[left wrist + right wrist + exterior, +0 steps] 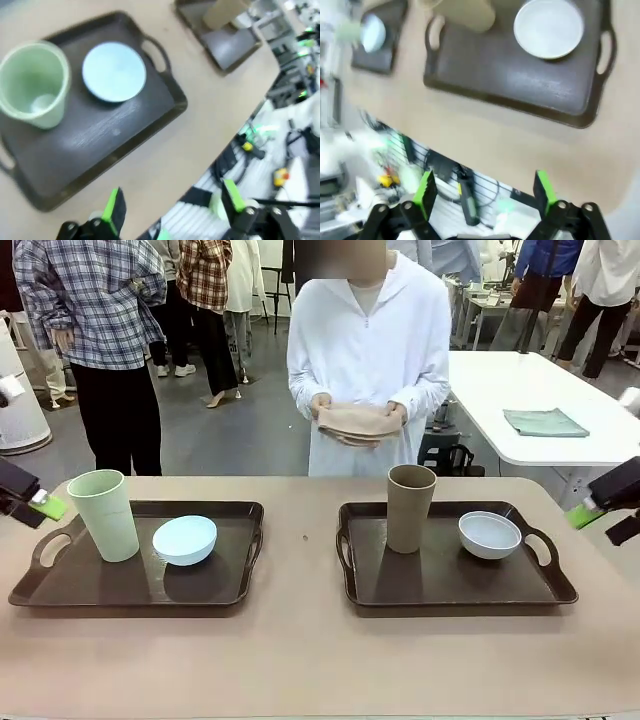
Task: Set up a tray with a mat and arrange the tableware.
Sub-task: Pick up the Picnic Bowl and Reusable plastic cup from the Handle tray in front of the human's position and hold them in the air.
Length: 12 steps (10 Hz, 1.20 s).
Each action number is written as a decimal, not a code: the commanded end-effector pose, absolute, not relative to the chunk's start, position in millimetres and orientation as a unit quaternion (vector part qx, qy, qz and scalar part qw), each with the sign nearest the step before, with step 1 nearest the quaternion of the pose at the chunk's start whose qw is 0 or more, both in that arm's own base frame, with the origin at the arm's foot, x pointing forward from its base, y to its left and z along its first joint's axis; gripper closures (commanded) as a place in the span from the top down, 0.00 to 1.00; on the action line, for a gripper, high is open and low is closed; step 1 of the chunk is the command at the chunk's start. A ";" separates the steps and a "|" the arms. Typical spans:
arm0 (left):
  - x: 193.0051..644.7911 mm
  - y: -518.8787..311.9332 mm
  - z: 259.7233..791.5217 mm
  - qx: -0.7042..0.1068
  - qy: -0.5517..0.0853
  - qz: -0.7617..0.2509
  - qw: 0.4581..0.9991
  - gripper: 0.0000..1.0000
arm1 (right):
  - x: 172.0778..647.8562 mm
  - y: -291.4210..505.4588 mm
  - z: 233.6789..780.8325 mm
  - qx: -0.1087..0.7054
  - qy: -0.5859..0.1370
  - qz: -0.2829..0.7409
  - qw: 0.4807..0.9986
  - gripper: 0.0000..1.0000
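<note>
Tableware fills two trays: white bowl [489, 535] and brown cup [410, 508] on the right tray [440, 585], pale green cup [105, 515] and light blue bowl [184, 539] on the left tray [90, 585] beside it. Both tools gape empty, right tool [484, 190] just outside the right tray, left tool [172, 197] well left of it. Beyond the right tray's far left corner, a person's hands [395, 417] hold the mat [357, 421], seemingly nearer the right tool.

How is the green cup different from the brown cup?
The pale green cup is light green; the brown cup is tan-brown. The pale green cup stands on the left tray beside a light blue bowl; the brown cup stands on the right tray beside a white bowl. Both are tall, upright and have no handle.
</note>
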State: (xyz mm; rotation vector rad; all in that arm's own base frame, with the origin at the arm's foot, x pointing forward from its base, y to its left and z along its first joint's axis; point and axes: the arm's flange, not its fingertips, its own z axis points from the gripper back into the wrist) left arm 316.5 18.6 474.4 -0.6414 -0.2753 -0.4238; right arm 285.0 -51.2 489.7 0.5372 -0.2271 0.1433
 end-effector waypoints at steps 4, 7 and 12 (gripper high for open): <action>318.2 33.3 463.8 -0.325 -0.119 -0.174 0.922 1.00 | 284.4 -70.6 489.7 0.301 -0.134 0.039 0.943 1.00; 330.3 68.4 448.4 -0.428 -0.101 -0.125 0.889 1.00 | 292.3 -97.0 483.3 0.424 -0.133 0.024 0.895 1.00; 335.3 130.5 407.4 -0.545 -0.110 -0.015 0.831 1.00 | 293.5 -131.6 446.7 0.524 -0.072 0.003 0.848 1.00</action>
